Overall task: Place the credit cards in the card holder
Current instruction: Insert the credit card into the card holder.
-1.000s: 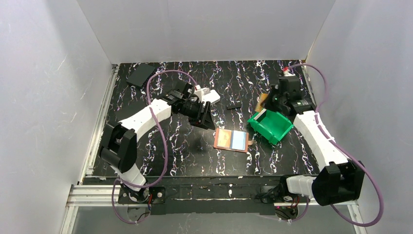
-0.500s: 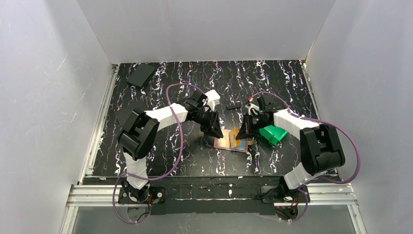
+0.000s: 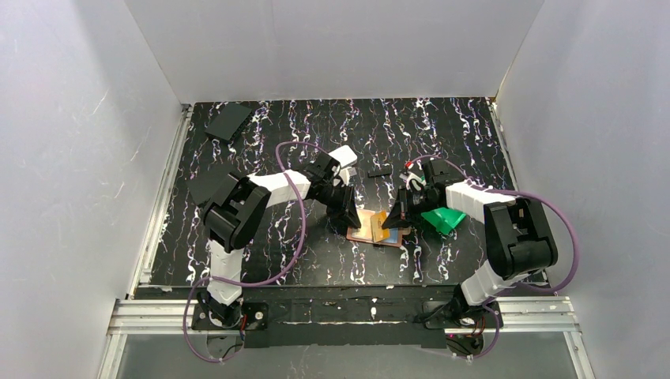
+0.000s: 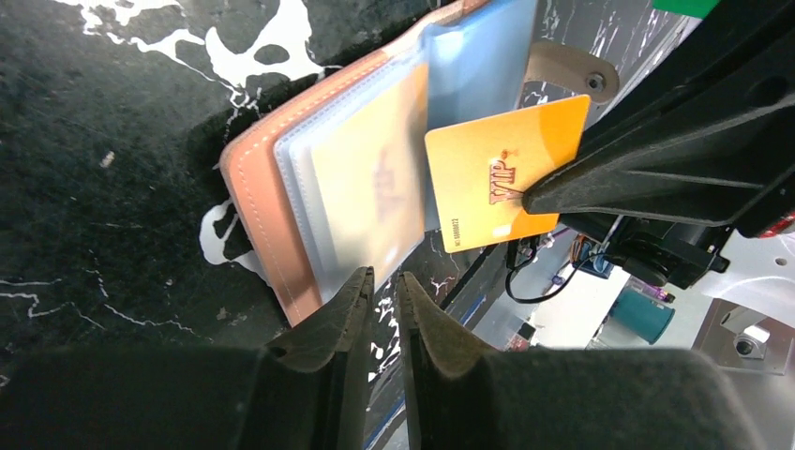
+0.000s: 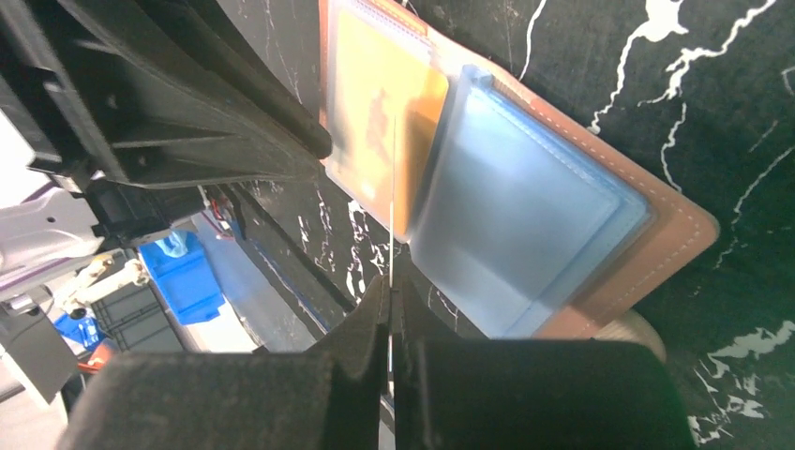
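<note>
The card holder (image 3: 371, 227) lies open on the black marbled table, with an orange-brown cover, clear sleeves and a light-blue panel (image 5: 525, 234). It also shows in the left wrist view (image 4: 281, 187). My right gripper (image 3: 393, 217) is shut on a yellow-orange credit card (image 4: 502, 173) marked VIP and holds it on edge over the holder's middle. In the right wrist view the card (image 5: 390, 187) is a thin line between the pinched fingers of the gripper (image 5: 389, 281). My left gripper (image 3: 350, 215) is at the holder's left edge. Its fingers (image 4: 384, 281) stand almost together with nothing between them.
A green plastic bin (image 3: 444, 218) sits just right of the right gripper. A white rounded box (image 3: 342, 155) and a small black piece (image 3: 380, 170) lie behind the holder. A flat black item (image 3: 229, 121) lies at the back left corner.
The right gripper has come from behind the green bin to the holder, carrying the orange card. The left gripper has moved down to the holder's left edge.
</note>
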